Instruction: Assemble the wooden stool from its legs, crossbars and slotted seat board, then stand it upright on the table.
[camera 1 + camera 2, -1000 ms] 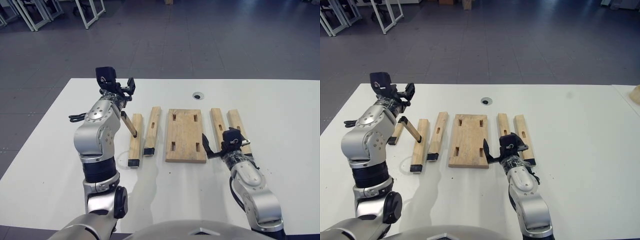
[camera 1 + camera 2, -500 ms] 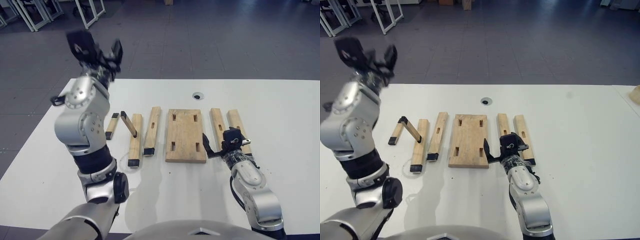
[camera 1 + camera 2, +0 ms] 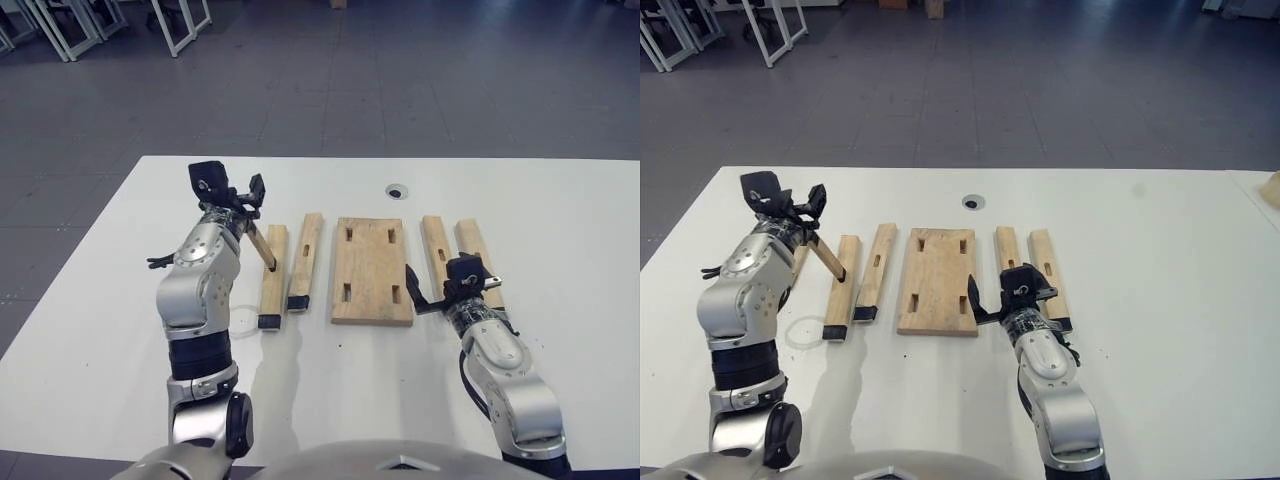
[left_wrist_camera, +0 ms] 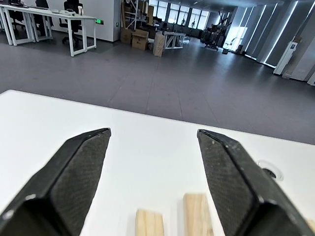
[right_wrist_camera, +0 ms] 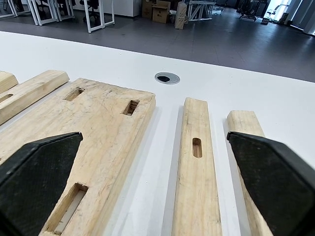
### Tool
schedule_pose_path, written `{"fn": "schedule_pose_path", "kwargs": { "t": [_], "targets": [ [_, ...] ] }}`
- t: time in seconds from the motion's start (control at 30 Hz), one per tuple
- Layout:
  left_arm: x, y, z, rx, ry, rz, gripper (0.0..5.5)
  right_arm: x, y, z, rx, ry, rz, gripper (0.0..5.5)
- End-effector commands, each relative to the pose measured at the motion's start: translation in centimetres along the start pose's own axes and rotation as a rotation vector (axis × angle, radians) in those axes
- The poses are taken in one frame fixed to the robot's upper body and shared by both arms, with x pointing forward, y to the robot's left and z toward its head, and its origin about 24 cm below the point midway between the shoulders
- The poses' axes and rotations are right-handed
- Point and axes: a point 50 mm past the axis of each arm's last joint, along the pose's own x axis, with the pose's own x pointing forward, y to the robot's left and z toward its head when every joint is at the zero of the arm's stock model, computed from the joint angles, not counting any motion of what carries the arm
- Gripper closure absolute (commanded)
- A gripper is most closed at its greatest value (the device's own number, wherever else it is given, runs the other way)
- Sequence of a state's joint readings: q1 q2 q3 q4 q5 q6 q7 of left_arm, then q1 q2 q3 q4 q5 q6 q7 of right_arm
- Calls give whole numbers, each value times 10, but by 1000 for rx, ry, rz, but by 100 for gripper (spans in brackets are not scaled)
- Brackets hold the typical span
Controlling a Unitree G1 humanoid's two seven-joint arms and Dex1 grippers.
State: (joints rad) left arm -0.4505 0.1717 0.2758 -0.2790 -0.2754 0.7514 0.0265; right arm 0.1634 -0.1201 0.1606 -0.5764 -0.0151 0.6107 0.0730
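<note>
Nearest to me, my right hand (image 3: 447,280) hovers low over the tabletop (image 3: 560,220) with its fingers spread wide and nothing between them, just beside the near right corner of the slotted seat board (image 3: 371,270). The board lies flat in the middle, slots up. Two legs (image 3: 436,252) lie side by side to its right, just past my open right fingers, and two more legs (image 3: 304,260) lie to its left. One crossbar is already in a leg, so I judge I'm past the very start. Farther out on the left, my left hand (image 4: 153,132) hovers above the far ends of the left legs, fingers spread and empty. A dark-tipped crossbar (image 3: 262,250) stands slantwise from the outer left leg (image 3: 271,275) right below it. Its lower end sits in the leg's slot. The next move calls for bringing the left hand back toward the near end of the left leg, leaving the crossbar standing. Beyond everything, the cable hole (image 3: 397,190) marks the far side.
</note>
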Motion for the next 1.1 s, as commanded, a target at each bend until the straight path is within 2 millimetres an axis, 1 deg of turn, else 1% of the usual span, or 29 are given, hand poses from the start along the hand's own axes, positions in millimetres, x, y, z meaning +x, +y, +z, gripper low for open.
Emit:
{"fn": "schedule_pose_path", "kwargs": {
  "t": [0.03,0.07,0.1,0.13,0.2,0.23,0.27,0.3,0.37,0.4,0.47,0.5,0.63,0.73,0.83,0.9,1.0,1.1],
  "targets": [
    [-16,-17,55,5,-179,-71,223,-2,-2,1,-1,3,-7,0],
    [-24,-18,51,17,-159,-83,214,-2,-3,1,-1,4,-8,0],
    [-37,-17,38,16,-109,-102,197,-4,-3,0,0,5,-12,0],
    [-54,-15,17,35,-37,-106,181,-5,-4,-1,1,8,-18,0],
    [-90,-11,-12,66,60,-113,141,-9,-5,-3,4,16,-30,0],
    [-109,-11,-24,84,107,-125,130,-10,-5,-4,4,21,-34,0],
    [-126,-12,-33,78,148,-128,109,-11,-6,-5,4,26,-36,0],
    [-138,-14,-38,74,179,-131,91,-12,-6,-6,4,30,-38,0],
    [-153,-13,-53,64,288,-92,57,-15,-6,-7,4,38,-39,0],
    [-159,-12,-65,65,368,-77,40,-15,-6,-7,2,40,-36,0],
    [-169,-9,-81,88,495,-68,40,-15,-6,-7,-2,43,-27,0],
    [-172,-5,-88,107,544,-51,40,-15,-6,-7,-5,43,-23,0],
    [-177,5,-104,176,644,3,40,-14,-6,-6,-15,41,-9,0],
    [-178,4,-120,160,701,27,40,-12,-7,-6,-19,37,-6,0],
    [-170,1,-136,128,741,6,40,-11,-7,-5,-24,33,0,0],
    [-159,5,-146,151,749,-5,40,-9,-7,-5,-24,31,2,0],
    [-145,14,-157,184,741,37,40,-7,-6,-3,-27,23,6,0],
    [-140,16,-160,161,726,53,86,-7,-6,-3,-24,22,1,0]
  ]
}}
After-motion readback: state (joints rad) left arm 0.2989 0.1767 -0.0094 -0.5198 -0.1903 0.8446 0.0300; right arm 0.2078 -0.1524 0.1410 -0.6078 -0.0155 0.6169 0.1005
